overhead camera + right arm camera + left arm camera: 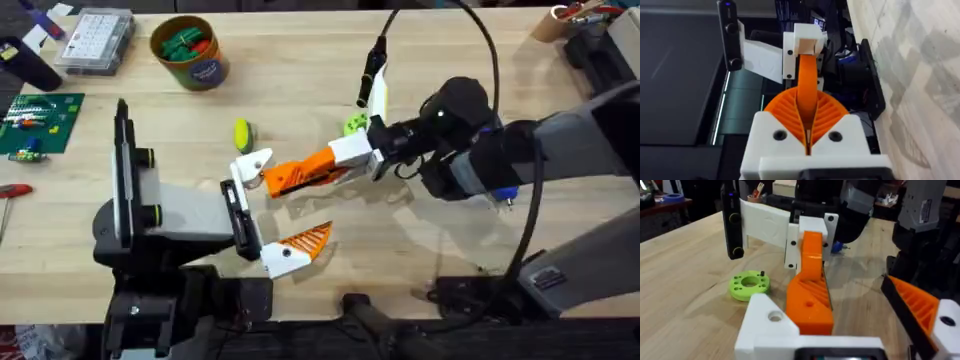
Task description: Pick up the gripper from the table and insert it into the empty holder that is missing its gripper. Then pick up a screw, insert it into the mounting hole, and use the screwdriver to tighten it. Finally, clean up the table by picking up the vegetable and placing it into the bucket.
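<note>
My right gripper (338, 162) is shut on the narrow end of the gripper (298, 176), a latticed orange wedge held level above the table. Its wide end touches the holder (250, 165), the bare white bracket of my left gripper (285, 205). In the left wrist view the orange gripper (810, 297) lies against the holder (771, 322); how far it is seated I cannot tell. The left gripper's other bracket carries a latticed orange finger (305, 240), well apart, so it is open. A small black screw (761, 273) stands on a lime disc (749, 286). The yellow-green vegetable (243, 133) lies on the table. The bucket (203, 68) stands far left.
A clear parts box (95, 40) and a green circuit board (40, 120) sit at the left. A red-handled tool (10, 190) lies at the left edge. A tan cup (555, 22) is at the far right corner. The bucket holds green and red pieces.
</note>
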Available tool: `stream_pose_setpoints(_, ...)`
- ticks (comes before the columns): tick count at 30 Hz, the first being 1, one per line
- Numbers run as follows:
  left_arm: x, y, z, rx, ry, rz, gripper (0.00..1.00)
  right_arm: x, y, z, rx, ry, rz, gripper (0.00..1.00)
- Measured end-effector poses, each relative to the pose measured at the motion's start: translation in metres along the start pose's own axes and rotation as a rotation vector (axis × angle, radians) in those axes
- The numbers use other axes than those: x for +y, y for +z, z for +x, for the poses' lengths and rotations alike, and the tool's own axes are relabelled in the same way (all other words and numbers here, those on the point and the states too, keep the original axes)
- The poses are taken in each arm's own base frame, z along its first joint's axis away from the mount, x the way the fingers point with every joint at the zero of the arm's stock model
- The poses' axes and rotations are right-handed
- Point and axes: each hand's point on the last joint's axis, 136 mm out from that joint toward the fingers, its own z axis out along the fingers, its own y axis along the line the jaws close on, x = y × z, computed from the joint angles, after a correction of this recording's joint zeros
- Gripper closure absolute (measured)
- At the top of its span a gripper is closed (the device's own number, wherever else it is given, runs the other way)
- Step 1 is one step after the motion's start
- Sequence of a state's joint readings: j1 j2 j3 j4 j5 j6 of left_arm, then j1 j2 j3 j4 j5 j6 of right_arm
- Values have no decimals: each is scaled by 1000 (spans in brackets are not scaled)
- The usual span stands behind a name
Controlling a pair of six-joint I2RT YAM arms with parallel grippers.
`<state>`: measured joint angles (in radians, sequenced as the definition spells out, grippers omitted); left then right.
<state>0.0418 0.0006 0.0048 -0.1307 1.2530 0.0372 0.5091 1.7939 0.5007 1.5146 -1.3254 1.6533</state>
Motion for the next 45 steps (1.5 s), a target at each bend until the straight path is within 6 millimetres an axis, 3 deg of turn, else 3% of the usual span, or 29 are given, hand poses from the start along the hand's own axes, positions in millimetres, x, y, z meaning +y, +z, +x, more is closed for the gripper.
stream_pose_setpoints(45, 0, 0, 0, 0, 0, 0, 15, 5, 1, -1, 30, 3, -1, 986)
